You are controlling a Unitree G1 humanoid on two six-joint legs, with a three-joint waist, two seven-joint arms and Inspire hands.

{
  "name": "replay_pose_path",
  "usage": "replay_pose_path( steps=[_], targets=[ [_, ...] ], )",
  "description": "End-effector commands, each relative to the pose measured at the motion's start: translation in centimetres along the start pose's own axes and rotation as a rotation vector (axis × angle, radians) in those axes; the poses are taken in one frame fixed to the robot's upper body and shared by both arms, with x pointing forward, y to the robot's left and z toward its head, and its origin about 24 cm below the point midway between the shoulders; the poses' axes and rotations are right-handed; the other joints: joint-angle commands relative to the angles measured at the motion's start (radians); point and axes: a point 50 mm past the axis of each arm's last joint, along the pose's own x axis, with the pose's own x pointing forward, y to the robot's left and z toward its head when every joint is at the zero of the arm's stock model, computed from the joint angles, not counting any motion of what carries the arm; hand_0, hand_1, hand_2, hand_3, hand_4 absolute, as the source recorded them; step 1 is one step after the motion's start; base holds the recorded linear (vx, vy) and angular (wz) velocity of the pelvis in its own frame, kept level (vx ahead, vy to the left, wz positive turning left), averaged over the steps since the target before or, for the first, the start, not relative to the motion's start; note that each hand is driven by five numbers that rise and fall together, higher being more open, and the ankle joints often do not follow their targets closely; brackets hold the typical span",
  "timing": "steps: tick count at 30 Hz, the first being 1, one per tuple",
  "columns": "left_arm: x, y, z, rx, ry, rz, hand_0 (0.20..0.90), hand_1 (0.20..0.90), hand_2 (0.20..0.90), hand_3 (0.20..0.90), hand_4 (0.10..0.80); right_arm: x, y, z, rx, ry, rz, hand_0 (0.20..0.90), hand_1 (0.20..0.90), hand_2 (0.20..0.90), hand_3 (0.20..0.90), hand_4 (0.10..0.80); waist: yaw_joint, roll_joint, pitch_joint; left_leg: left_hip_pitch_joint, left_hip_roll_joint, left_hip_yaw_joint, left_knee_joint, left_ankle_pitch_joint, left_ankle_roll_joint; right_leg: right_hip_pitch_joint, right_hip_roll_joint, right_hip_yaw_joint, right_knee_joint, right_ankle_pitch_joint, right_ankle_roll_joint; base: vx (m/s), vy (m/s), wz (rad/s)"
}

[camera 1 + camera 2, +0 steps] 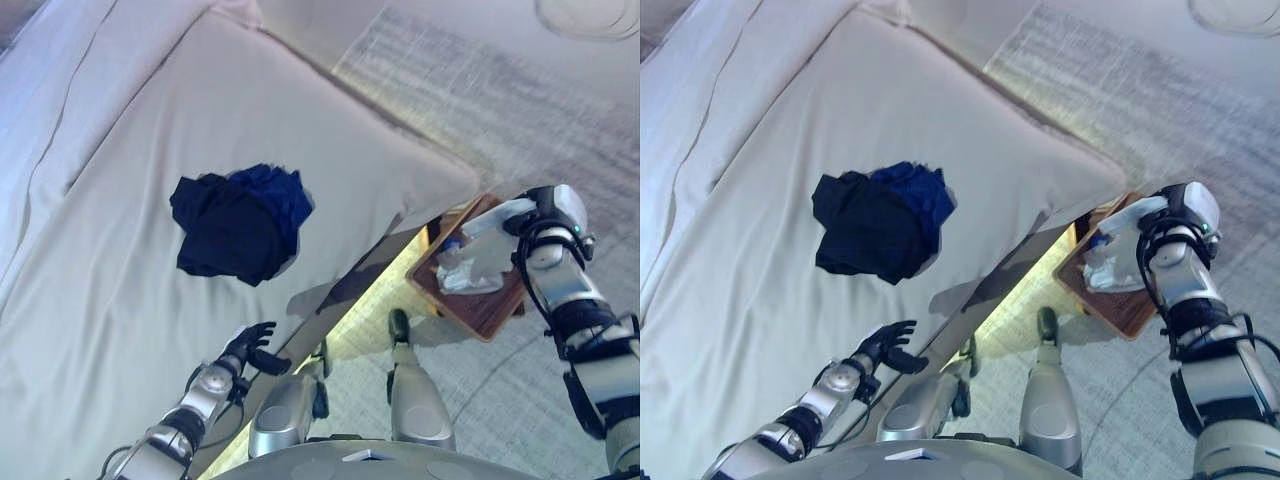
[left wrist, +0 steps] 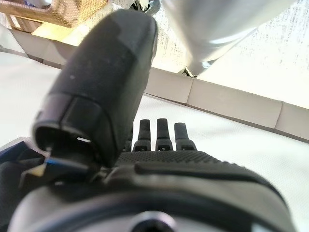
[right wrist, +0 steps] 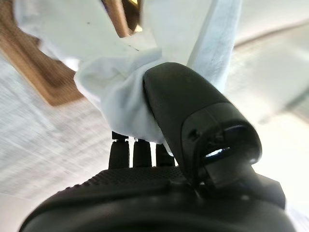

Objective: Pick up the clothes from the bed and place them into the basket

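Pinching the white garment (image 3: pixel 120 96) in my right hand (image 1: pixel 545 215), I should release squarely over the basket (image 1: pixel 480 305), left hand (image 1: pixel 250 345) open, empty.

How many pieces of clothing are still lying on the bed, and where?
1 heap: dark blue and black clothes lie bunched mid-bed; it may hold more than one piece. A white cloth is in the right hand over the basket.

Both arms are silver-grey with dark bands at the joints, ending in a black left hand (image 1: pixel 250 345) and a black right hand (image 3: pixel 145 193). The palms look finely pebbled (thumbs smooth and bulbous, no white cover).
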Motion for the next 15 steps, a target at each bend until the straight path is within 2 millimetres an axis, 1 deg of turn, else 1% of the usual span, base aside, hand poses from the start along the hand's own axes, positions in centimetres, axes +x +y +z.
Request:
replay_pose_path(
  steps=[1, 4, 5, 6, 8, 11, 13, 14, 15],
  targets=[
    [0.1, 0.4, 1.7, -0.022, -0.101, 0.010, 0.900, 0.900, 0.900, 0.900, 0.800, 1.7, -5.1, 3.0, -0.059, 0.000, -0.174, 0.900, 0.900, 0.900, 0.900, 0.800, 0.035, 0.012, 0.014, -0.132, -0.038, -0.120, 0.113, -0.033, -0.005, -0.091, -0.017, -0.096, 0.241, -0.168, -0.052, -0.089, -0.071, 0.13],
    [0.2, 0.2, 2.6, -0.034, -0.140, -0.001, 0.900, 0.900, 0.900, 0.900, 0.800, 1.9, -5.6, 2.8, -0.043, 0.074, -0.161, 0.900, 0.900, 0.900, 0.900, 0.800, 0.043, 0.041, 0.039, -0.171, -0.038, -0.130, 0.118, -0.016, -0.005, -0.141, -0.013, -0.098, 0.260, -0.168, -0.060, -0.047, -0.058, 0.06],
    [0.1, 0.2, 2.8, -0.041, -0.151, -0.002, 0.900, 0.900, 0.900, 0.900, 0.800, 2.0, -5.7, 3.0, 0.000, 0.088, -0.164, 0.900, 0.900, 0.900, 0.900, 0.800, 0.045, 0.047, 0.045, -0.181, -0.038, -0.132, 0.120, -0.014, -0.004, -0.156, -0.012, -0.097, 0.267, -0.168, -0.062, -0.047, -0.052, -0.01],
    [0.1, 0.3, 3.2, -0.052, -0.168, 0.001, 0.900, 0.900, 0.900, 0.900, 0.800, 2.0, -6.2, 3.6, 0.061, 0.091, -0.179, 0.900, 0.900, 0.900, 0.900, 0.800, 0.046, 0.052, 0.056, -0.194, -0.038, -0.130, 0.124, -0.013, -0.003, -0.177, -0.012, -0.096, 0.281, -0.172, -0.063, -0.039, -0.033, 0.02],
    [0.0, 0.6, 3.5, -0.065, -0.188, 0.010, 0.900, 0.900, 0.900, 0.900, 0.800, 2.0, -6.7, 4.2, 0.127, 0.087, -0.203, 0.900, 0.900, 0.900, 0.900, 0.800, 0.047, 0.056, 0.070, -0.212, -0.038, -0.132, 0.132, -0.014, -0.001, -0.204, -0.009, -0.091, 0.307, -0.179, -0.067, -0.045, -0.023, 0.01],
    [-0.3, 0.8, 3.4, -0.083, -0.197, 0.020, 0.900, 0.900, 0.900, 0.900, 0.800, 1.9, -7.4, 4.6, 0.169, 0.054, -0.238, 0.900, 0.900, 0.900, 0.900, 0.800, 0.048, 0.050, 0.074, -0.219, -0.034, -0.136, 0.124, -0.009, -0.002, -0.210, 0.003, -0.089, 0.310, -0.184, -0.071, -0.010, -0.013, 0.02],
    [-0.4, 1.1, 3.3, -0.088, -0.193, 0.029, 0.900, 0.900, 0.900, 0.900, 0.800, 1.8, -8.1, 4.5, 0.158, 0.055, -0.260, 0.900, 0.900, 0.900, 0.900, 0.800, 0.046, 0.040, 0.074, -0.213, -0.028, -0.136, 0.114, -0.007, -0.004, -0.203, 0.010, -0.091, 0.304, -0.184, -0.072, 0.002, -0.007, 0.07],
    [-0.5, 1.4, 3.2, -0.088, -0.190, 0.035, 0.900, 0.900, 0.900, 0.900, 0.800, 1.8, -8.6, 4.3, 0.160, 0.055, -0.283, 0.900, 0.900, 0.900, 0.900, 0.800, 0.044, 0.032, 0.074, -0.208, -0.024, -0.132, 0.106, -0.004, -0.005, -0.199, 0.015, -0.092, 0.300, -0.182, -0.072, -0.010, 0.008, 0.04],
    [-0.6, 1.7, 3.1, -0.087, -0.183, 0.045, 0.900, 0.900, 0.900, 0.900, 0.800, 1.7, -9.5, 4.0, 0.133, 0.056, -0.323, 0.900, 0.900, 0.900, 0.900, 0.800, 0.042, 0.017, 0.074, -0.199, -0.019, -0.129, 0.100, -0.005, -0.006, -0.190, 0.018, -0.094, 0.295, -0.181, -0.071, 0.000, 0.000, 0.00]
  ],
)
